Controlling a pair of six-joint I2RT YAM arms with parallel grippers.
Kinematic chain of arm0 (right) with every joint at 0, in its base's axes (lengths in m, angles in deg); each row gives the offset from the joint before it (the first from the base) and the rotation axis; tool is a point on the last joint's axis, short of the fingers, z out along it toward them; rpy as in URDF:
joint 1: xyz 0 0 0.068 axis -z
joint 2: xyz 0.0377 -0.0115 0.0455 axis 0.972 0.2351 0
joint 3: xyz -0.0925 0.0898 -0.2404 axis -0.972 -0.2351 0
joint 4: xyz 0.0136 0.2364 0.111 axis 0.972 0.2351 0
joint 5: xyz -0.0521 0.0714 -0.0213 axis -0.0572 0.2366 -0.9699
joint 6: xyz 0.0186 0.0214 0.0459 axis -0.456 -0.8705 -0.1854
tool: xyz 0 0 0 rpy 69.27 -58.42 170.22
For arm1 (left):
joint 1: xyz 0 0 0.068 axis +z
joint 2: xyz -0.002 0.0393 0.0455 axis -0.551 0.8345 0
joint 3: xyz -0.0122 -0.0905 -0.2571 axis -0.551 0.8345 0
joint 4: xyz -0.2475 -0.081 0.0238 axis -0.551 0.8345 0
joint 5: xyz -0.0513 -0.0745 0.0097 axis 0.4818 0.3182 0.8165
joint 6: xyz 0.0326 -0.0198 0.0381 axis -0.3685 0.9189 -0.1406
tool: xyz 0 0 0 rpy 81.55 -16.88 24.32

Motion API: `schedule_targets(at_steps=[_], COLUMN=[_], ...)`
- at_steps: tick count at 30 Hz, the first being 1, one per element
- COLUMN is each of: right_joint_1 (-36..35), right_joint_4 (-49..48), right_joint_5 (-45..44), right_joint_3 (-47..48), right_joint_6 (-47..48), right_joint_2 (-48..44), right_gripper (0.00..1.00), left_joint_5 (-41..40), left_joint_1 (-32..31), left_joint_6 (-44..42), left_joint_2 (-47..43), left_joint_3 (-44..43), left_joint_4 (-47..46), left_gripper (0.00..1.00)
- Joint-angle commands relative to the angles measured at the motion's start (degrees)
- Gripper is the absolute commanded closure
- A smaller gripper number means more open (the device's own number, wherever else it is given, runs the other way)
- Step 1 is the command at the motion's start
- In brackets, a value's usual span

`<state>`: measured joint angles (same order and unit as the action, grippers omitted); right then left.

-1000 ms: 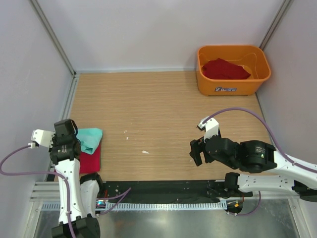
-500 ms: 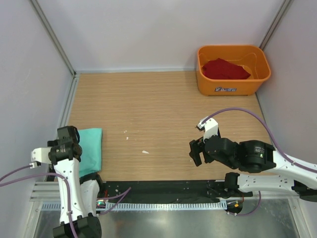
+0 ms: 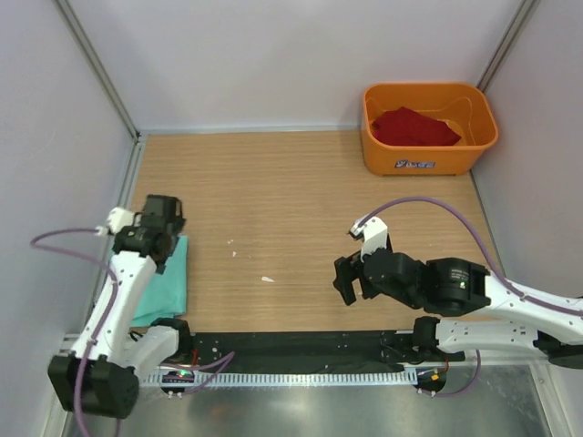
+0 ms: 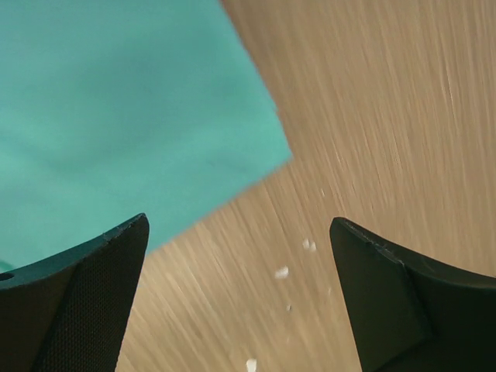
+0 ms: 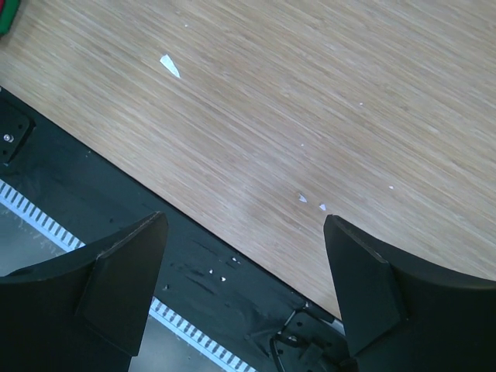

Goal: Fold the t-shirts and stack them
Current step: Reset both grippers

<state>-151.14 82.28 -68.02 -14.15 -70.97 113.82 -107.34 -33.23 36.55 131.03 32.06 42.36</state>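
From above, the light wooden desk point(image 3: 291, 200) is shut in by pale grey walls point(image 3: 273, 55) on the far, left and right sides. At the near edge it ends in a black strip point(image 3: 291, 350). The middle of the desk is open wood with a few small white scraps point(image 3: 267, 279), a wide stretch between the two arms. The mint-green cloth t-shirt point(image 3: 168, 282) lies flat at the near left, its left edge close to the rail of the left wall. The rectangular orange plastic tub point(image 3: 428, 164) stands in the far right corner, and a crumpled deep red cloth t-shirt point(image 3: 414, 127) lies inside it.

The left arm rises from its base along the left edge and bends over. The left tool point(image 3: 164, 229) hangs above the far end of the mint-green shirt. The right arm lies low and folded across the near right, its forearm pointing left. The right tool point(image 3: 344, 282) is over bare wood near the black strip, well apart from the tub.

In the left wrist view, the two dark fingers point(image 4: 85, 310) stand wide apart, with only cloth and wood showing between them. One straight-edged corner of the mint-green shirt fills the upper left. The rest is wood grain, with white crumbs just off that corner.

In the right wrist view, its fingers point(image 5: 387, 294) are likewise spread, gripping nothing. Under them the wood meets the black strip, which runs slantwise across the lower half.
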Motion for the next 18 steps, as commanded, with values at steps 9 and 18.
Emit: schedule_targets(at_steps=[9, 18], right_joint_1=[5.0, 5.3], right_joint_4=[-15.0, -16.0], right_joint_5=[2.9, -0.1], right_joint_3=[-20.4, -41.9], right_joint_6=[-20.8, -48.6], right_joint_2=[-12.4, -44.5], right_gripper=[0.05, 0.00], left_joint_5=[2.5, 11.2], left_joint_1=[-54.8, -69.8], left_joint_6=[-1.0, 5.3], left_joint_2=[16.1, -5.4], left_joint_3=[-5.7, 18.9], left_joint_4=[-23.8, -52.7], left_gripper=[0.00, 0.00])
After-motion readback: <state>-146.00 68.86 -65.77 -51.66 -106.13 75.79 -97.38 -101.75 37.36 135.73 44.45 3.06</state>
